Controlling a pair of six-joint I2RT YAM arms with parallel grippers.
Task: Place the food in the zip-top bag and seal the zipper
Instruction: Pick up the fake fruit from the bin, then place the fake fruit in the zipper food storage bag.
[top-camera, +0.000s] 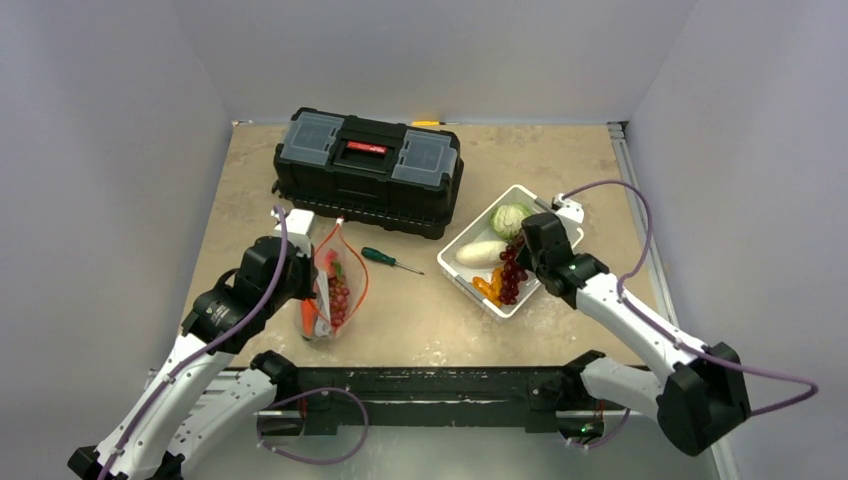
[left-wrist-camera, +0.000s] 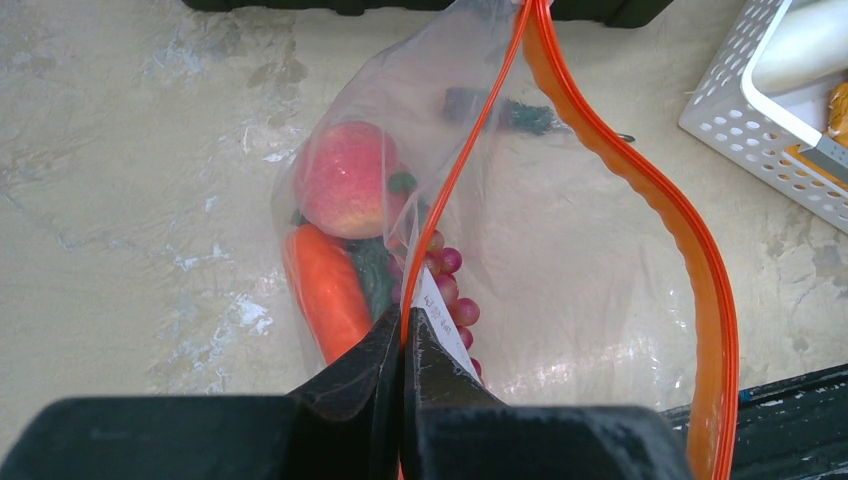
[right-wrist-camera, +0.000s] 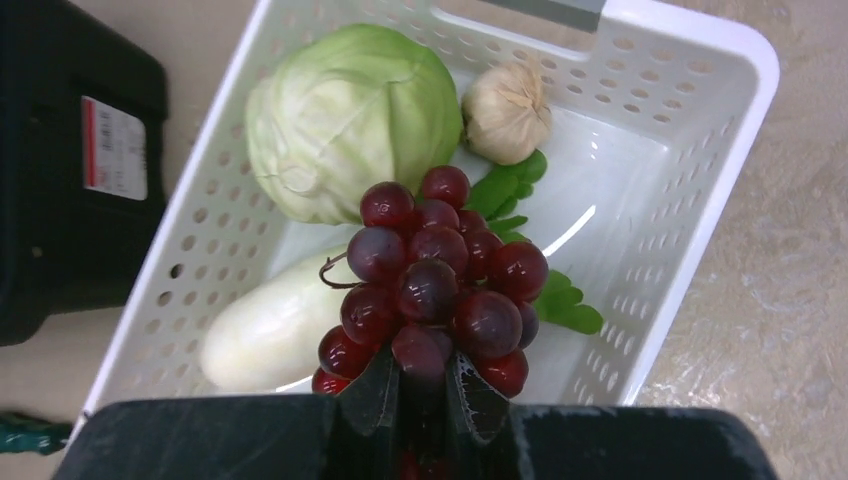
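The zip-top bag (left-wrist-camera: 560, 250) lies on the table (top-camera: 420, 320) at the near left, just in front of the black toolbox (top-camera: 368, 170), with its mouth facing up and to the right. The left fingers (left-wrist-camera: 402, 335) are closed tight on one lip of the orange-red zipper (left-wrist-camera: 690, 270). The other lip bows away to the right, which props the mouth open so food can be dropped in without a second hand on the bag. Inside it lie a pink peach (left-wrist-camera: 345, 180), an orange carrot (left-wrist-camera: 325, 290), something dark green and a few grapes (left-wrist-camera: 450, 290).

Well apart to the right, the white basket (right-wrist-camera: 700, 200) holds the rest. The right fingers (right-wrist-camera: 420, 385) reach down into it and are clamped around the middle of the grape bunch (right-wrist-camera: 435, 275). They take it around its middle, probably because the cluster is easiest to pinch there. The bunch rests on a long white vegetable (right-wrist-camera: 270, 330) and some green leaves, with the pale green cabbage (right-wrist-camera: 345, 120) and a garlic bulb (right-wrist-camera: 507, 108) beyond it.

The step in hand looks like lifting the bunch to carry it left, over the screwdriver (top-camera: 390, 260), to the open mouth. A grip around the middle may still let the bunch swing or slip. The task seems roughly midway, with the basket not yet emptied and the zipper unsealed.
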